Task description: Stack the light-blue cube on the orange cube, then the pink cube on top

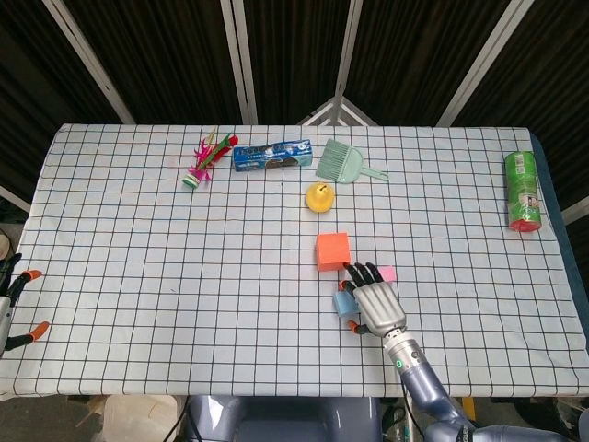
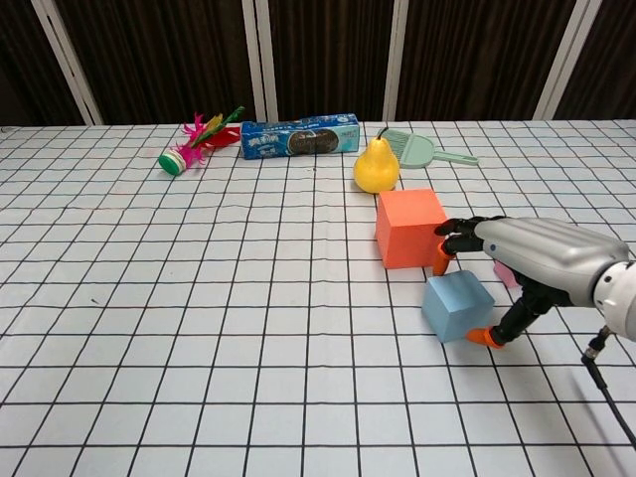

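The orange cube (image 1: 332, 250) (image 2: 409, 229) stands right of the table's middle. Just in front of it lies the light-blue cube (image 1: 344, 303) (image 2: 457, 306), tilted a little off the grid. My right hand (image 1: 373, 299) (image 2: 522, 253) reaches over that cube's right side, fingers spread above it and the thumb tip low beside its right face; it grips nothing that I can see. The pink cube (image 1: 387, 273) lies just right of the hand; in the chest view only a sliver (image 2: 505, 275) shows behind it. My left hand (image 1: 14, 299) hangs open off the table's left edge.
A yellow pear (image 1: 318, 196) (image 2: 377, 165) stands just behind the orange cube. Farther back lie a green hand brush (image 1: 342, 162), a blue cookie pack (image 1: 272, 156) and a feathered shuttlecock (image 1: 204, 158). A green can (image 1: 522, 190) lies by the right edge.
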Robot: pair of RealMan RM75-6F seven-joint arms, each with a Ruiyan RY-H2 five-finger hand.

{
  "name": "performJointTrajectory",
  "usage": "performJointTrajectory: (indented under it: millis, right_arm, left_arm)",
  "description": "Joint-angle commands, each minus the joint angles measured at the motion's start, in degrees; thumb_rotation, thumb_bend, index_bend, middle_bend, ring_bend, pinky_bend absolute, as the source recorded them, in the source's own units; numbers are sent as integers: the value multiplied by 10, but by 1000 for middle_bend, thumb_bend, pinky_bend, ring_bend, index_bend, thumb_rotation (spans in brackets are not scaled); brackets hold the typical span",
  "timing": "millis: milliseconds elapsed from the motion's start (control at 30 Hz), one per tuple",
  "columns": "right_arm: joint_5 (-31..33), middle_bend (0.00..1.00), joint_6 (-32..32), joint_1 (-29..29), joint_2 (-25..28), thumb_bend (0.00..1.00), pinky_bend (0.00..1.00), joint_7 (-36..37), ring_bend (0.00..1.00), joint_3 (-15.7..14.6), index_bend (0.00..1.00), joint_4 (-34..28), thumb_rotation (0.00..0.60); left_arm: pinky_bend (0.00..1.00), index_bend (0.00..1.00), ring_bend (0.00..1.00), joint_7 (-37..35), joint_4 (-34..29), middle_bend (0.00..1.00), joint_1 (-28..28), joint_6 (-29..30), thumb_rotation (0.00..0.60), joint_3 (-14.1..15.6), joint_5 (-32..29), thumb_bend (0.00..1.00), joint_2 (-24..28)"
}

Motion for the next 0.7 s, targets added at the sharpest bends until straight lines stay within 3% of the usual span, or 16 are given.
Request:
performJointTrajectory:
  millis: [33, 700]
  right_arm:
    - [2, 67, 0, 3, 0, 294, 0, 2, 31, 0, 327, 1, 600]
    - [17, 67, 6, 23, -4, 348, 0, 4, 30, -3, 379, 1, 600]
  left_arm:
    - [18, 221, 0, 1, 0, 15, 0, 0, 600, 0, -1, 206, 0]
    - [18, 221, 0, 8, -1, 15, -1, -1, 600, 1, 0, 206, -3]
